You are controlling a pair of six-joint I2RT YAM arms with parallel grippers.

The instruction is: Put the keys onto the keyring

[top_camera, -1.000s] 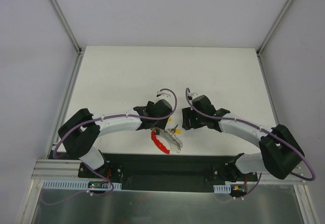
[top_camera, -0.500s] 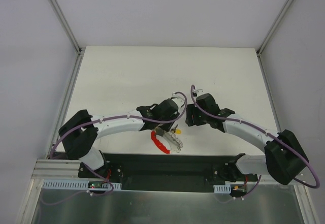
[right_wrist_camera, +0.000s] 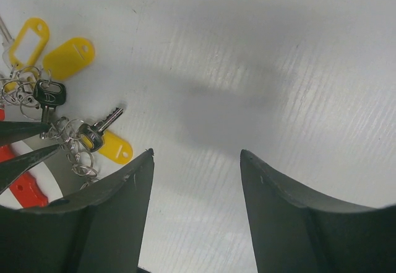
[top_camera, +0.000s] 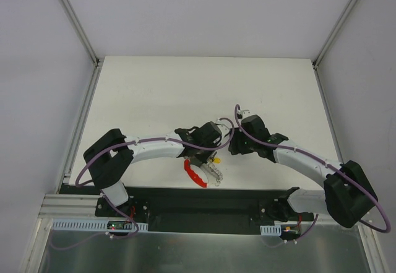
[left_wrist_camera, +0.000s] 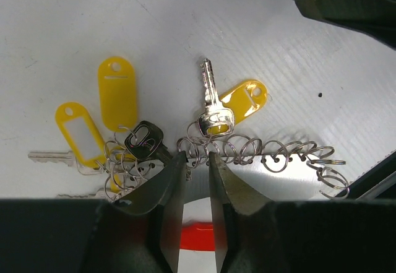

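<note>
The keyring, a silver plate with a row of wire rings and a red curved band, lies near the table's front edge. Several keys with yellow tags hang on its rings: silver keys, yellow tags, and a black-headed key. My left gripper is nearly closed, its tips slightly apart at the rings by the plate's edge, with the red band showing in the narrow gap. It also shows from above. My right gripper is wide open over bare table, right of the keys.
The white table is bounded by grey walls and metal rails. The black base plate runs along the near edge, just below the keyring. My two wrists are close together above the keyring.
My left gripper has swung right to the keyring's rings. My right gripper has shifted slightly right and away. The keyring has stayed in place.
</note>
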